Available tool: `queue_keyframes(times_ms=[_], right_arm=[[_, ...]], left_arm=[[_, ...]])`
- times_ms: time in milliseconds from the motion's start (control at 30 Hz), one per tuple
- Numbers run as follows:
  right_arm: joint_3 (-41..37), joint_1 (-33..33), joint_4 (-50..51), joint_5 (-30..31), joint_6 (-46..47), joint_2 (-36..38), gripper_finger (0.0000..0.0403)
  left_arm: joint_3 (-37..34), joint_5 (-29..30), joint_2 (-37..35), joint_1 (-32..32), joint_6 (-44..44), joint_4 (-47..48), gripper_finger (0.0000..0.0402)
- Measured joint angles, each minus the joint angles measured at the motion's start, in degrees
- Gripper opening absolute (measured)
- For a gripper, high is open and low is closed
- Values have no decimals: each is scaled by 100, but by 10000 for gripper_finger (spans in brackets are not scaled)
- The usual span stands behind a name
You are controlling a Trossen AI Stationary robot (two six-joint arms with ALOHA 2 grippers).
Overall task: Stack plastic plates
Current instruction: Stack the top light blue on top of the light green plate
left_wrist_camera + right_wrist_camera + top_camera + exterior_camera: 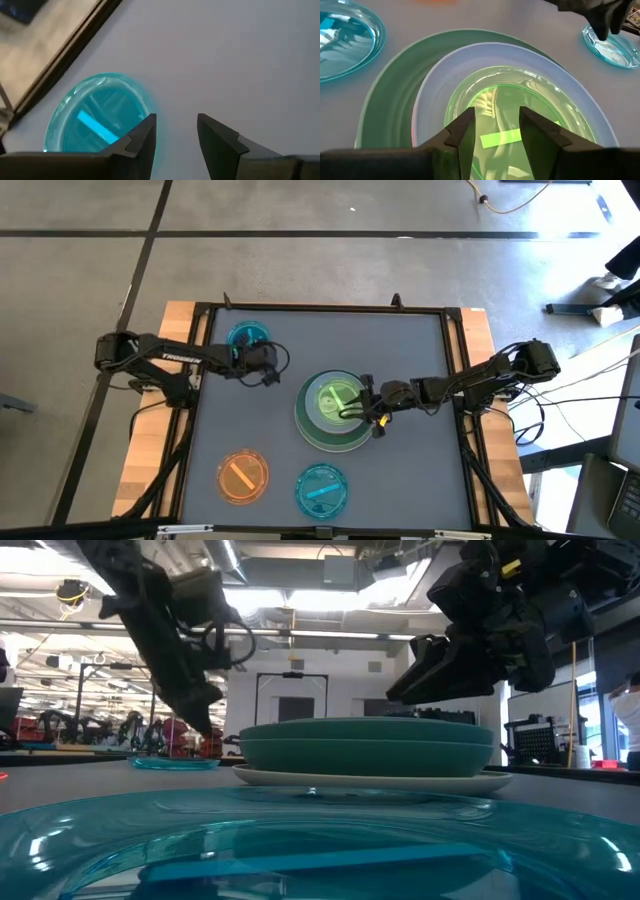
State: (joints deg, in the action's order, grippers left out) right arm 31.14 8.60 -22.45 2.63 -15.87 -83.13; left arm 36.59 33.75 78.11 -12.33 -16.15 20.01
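A stack of plates (335, 412) stands mid-table: a cream plate (370, 778) at the bottom, large green ones (365, 745) above it, then lavender (440, 75). A small translucent green plate (505, 105) lies on top. My right gripper (496, 117) hovers open just above that green plate, clear of the stack in the low view (405, 690). My left gripper (176, 122) is open, fingers pointing down beside the small blue plate (97, 120), which lies flat on the table at the far left (247, 337).
An orange plate (243, 476) and a teal plate (321, 489) lie flat near the table's near edge. The teal one fills the foreground of the low view (300, 850). A raised black frame (320, 308) borders the grey table.
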Motion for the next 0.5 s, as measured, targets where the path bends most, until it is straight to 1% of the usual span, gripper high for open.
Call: queue_keyframes(times_ms=[200,233,333,367,500], right_arm=[[0,0,-3,20,-156,0,145],[0,0,-5,20,-156,0,145],[0,0,-6,20,-154,0,145],[0,0,-6,17,-135,0,145],[0,0,-1,15,-110,2,145]], left_arm=[[-16,-197,0,-484,-129,-32,137],[-16,-324,0,-546,-132,-32,137],[-16,-1001,0,-735,-171,-30,137],[-16,-1135,0,-773,-199,-28,137],[-16,-1191,2,-909,-286,12,137]])
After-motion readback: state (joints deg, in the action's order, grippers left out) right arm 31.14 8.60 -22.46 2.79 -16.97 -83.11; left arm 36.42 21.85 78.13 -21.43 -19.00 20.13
